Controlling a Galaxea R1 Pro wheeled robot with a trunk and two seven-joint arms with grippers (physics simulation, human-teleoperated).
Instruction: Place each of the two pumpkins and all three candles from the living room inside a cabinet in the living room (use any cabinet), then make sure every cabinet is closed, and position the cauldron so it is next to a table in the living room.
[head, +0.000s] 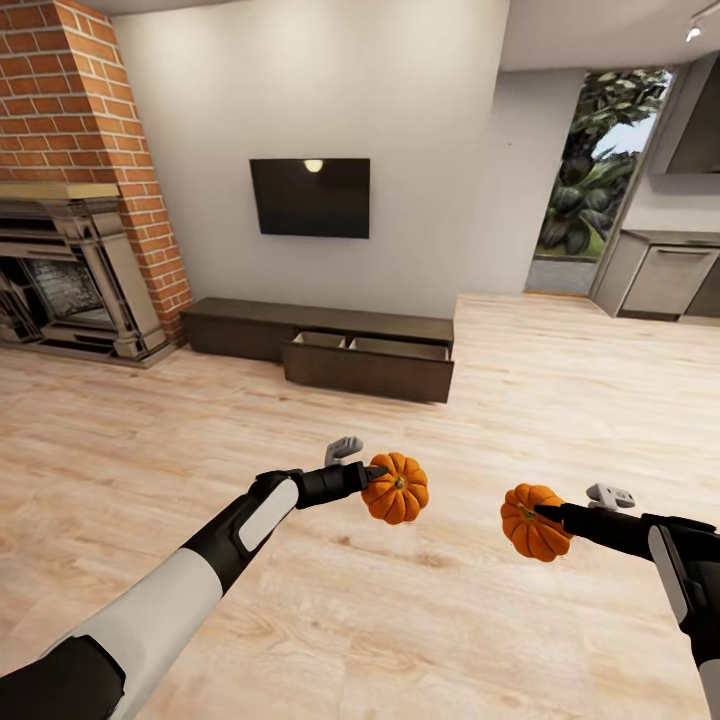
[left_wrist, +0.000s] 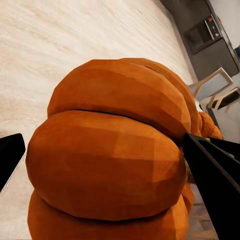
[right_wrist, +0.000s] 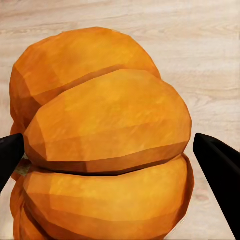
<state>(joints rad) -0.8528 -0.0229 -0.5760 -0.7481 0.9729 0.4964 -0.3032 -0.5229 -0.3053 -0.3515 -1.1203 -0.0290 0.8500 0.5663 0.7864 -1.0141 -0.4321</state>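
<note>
- Left end effector is clamped on a pumpkin, which we carry in the air above the floor, stem facing us.
- Seen from the left wrist, that pumpkin bulges between two black fingers, one on each flank, pressed against the ribs.
- Right end effector grips the second pumpkin, also held off the floor, near the first and level with it (the two fruits stay apart, with bare boards between them).
- From the right wrist we see this pumpkin wedged between dark fingertips at either side, with pale planks behind it.
- Ahead of us the cabinet runs low and dark along the white wall, well apart from both pumpkins.
- One wide drawer, divided inside into two compartments, stands pulled out at the right end, pale insides showing; we cannot tell what lies in them.
- A black TV hangs on the wall above the cabinet.
- To the left rises a brick chimney with an ornate fireplace at its foot, just beside the cabinet's left end.
- Far right, a doorway with greenery and grey kitchen units.
</note>
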